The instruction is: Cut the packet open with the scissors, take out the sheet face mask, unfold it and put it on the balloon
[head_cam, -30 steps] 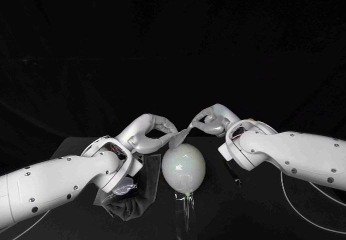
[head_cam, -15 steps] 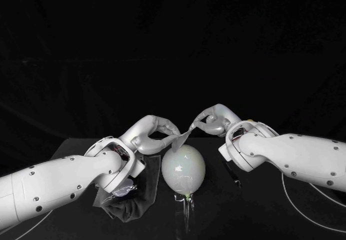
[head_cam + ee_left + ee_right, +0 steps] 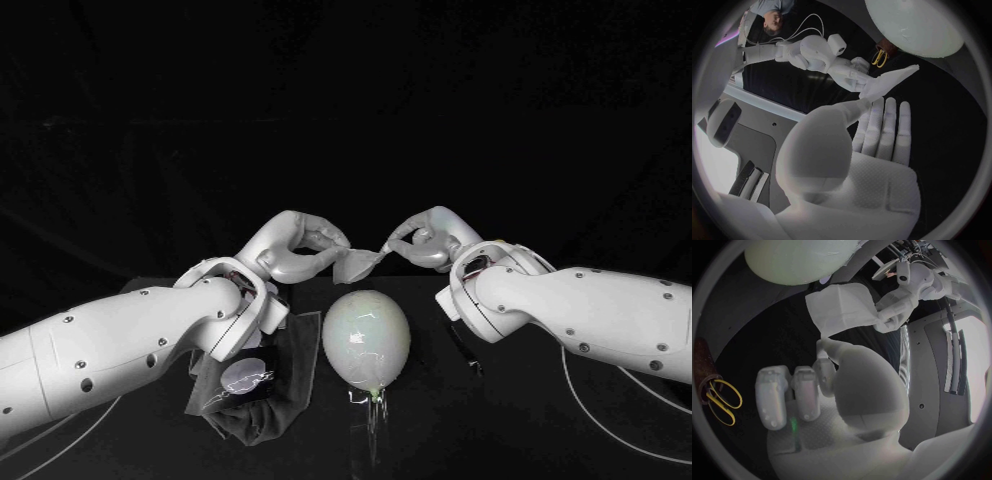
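Since a second ago my left hand [image 3: 296, 250] has shifted a little forward. The sheet face mask [image 3: 355, 266], which then sagged down to the top of the balloon [image 3: 368, 335], is now bunched short between my two sets of fingertips.

I am grasping the mask with both hands. On the left, my thumb tip meets one edge of it while the long fingers [image 3: 882, 127] lie straight and close together behind it. On the right, my thumb reaches up to the opposite edge and the other fingers [image 3: 786, 395] curl inward beside it. The mask is a pale, partly folded flap, held in the air and touching nothing but my fingers.

Directly below my fingertips, just under the mask's lower corner, the balloon lies on the black table [image 3: 548, 420]. Its rounded end is nearest my fingers and its knotted neck points away from them, toward my body.

Past the balloon on my right fingers' side, the yellow-handled scissors [image 3: 720, 399] lie flat on the table, well apart from the mask. Behind and below my left fingers, under that forearm, a dark crumpled sheet [image 3: 267, 400] with a shiny patch rests beside the balloon.
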### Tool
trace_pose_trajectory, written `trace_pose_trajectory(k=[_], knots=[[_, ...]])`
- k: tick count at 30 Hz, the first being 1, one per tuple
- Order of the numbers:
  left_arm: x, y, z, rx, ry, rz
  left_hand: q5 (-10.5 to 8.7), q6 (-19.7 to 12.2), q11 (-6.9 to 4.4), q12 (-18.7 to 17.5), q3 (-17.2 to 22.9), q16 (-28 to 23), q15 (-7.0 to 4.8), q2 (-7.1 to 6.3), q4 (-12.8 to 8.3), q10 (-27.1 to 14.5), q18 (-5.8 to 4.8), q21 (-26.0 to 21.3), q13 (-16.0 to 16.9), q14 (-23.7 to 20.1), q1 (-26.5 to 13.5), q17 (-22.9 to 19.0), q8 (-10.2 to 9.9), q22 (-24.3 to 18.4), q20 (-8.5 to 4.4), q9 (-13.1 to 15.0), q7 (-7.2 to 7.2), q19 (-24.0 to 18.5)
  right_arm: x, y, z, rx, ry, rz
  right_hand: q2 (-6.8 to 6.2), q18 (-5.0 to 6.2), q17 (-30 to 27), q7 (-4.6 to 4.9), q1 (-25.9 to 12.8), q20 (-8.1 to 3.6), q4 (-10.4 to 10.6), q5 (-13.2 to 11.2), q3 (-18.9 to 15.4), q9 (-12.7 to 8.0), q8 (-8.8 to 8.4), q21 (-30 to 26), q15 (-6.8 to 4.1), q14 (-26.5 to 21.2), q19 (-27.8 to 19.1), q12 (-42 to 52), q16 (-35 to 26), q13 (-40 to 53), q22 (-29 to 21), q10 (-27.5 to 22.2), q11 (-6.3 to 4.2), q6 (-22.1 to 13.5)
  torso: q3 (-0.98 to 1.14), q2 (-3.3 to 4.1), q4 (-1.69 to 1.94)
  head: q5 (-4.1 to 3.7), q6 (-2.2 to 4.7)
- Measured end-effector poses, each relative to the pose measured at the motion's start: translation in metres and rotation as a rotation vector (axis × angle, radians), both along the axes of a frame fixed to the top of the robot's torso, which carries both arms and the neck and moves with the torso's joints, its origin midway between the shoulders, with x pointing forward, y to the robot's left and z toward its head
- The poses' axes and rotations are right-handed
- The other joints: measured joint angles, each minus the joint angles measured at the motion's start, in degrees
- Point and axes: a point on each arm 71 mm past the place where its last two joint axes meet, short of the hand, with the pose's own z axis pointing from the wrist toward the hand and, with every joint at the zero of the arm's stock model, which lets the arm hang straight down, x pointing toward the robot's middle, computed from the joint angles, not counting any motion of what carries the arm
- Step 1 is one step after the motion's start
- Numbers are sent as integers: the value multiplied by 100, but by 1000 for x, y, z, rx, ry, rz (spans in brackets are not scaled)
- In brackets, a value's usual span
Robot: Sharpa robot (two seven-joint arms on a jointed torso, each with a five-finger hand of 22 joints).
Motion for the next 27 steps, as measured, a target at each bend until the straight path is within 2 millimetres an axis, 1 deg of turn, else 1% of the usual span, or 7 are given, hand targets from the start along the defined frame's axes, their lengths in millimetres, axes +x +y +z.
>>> trace_pose_trajectory(k=[1, 4, 9, 12, 15, 22, 27], knots=[[2, 1, 2, -7, 7, 5, 0, -20, 0, 0, 1, 0, -4, 10, 1, 0, 0, 41, -7, 4, 10, 0, 11, 20, -20, 0, 20, 20, 1, 0, 0, 2, -2, -4, 0, 0, 0, 0, 0, 0, 0, 0, 0, 0, 0, -1, 0, 0, 0, 0, -3, 0, 0, 0, 0, 0, 0, -1, 0, 0, 2], [7, 3, 5, -26, 30, 19, -2, -21, 0, 0, 5, 0, -38, 15, 5, 0, 0, 136, -20, 67, 16, 0, 42, 77, -35, 0, 20, 36, 4, -1, 3, 10, -8, -17, 0, 0, -3, -1, 0, 0, 0, -2, 0, 0, 0, -1, 0, 0, -1, 0, -14, 0, 0, 6, -6, -1, 0, -5, 0, -2, 10], [14, 4, 7, -52, 71, 29, -6, -42, 0, 0, 5, 0, -52, 28, 6, 0, 0, 227, -30, 135, 27, 0, 43, 133, -40, 0, 39, 40, 13, 0, 9, 17, -13, -36, 0, 0, -4, -2, 0, 0, 0, -3, -1, 0, 0, -5, 0, 0, -2, 0, 6, 0, -1, 9, -9, -2, 0, -6, -2, -13, 27], [19, 5, 8, -66, 95, 35, -7, -66, 0, 0, 5, 0, -57, 33, 6, 0, -1, 296, -30, 194, 29, -2, 43, 172, -70, 0, 21, 70, 19, 0, 11, 17, -7, -48, 0, 0, -4, -2, 0, -7, 0, -4, -1, 0, 0, -5, 0, 0, -9, 0, 6, 0, -3, 9, -9, -2, -1, -5, -2, -26, 37], [24, 6, 9, -80, 117, 43, -15, -94, 0, 0, 5, 0, -76, 75, 6, 0, -1, 393, -29, 262, 11, -14, 76, 223, -101, 0, 29, 101, 24, 1, 13, 13, 3, -57, 0, 0, -4, -2, 0, -7, -7, -12, 7, 0, 0, -6, 0, 0, -10, 0, 6, 0, -5, 9, -9, -2, -3, -2, -2, -42, 47], [37, 9, 9, -105, 158, 59, 5, -136, 0, 0, 5, 0, -83, 91, 6, 0, -1, 427, -29, 269, -5, -54, 107, 254, -100, 0, 26, 101, 33, 4, 15, 4, 41, -69, 0, 0, -1, -3, 0, -6, -17, -18, 16, 0, 0, -6, 0, 0, -11, 0, 4, 0, -4, 9, -9, -3, -3, 5, -1, -69, 43], [42, 9, 9, -117, 180, 60, 5, -137, 0, 0, 5, -10, -83, 91, 6, 0, -1, 447, -29, 269, -5, -61, 107, 257, -101, 0, 26, 101, 35, 6, 15, 1, 64, -69, 0, 0, 1, -4, 0, 1, -17, 1, 16, 0, 0, -7, 0, 0, -19, 0, 2, 0, -2, 8, -9, -4, -3, 5, -1, -81, 36]])
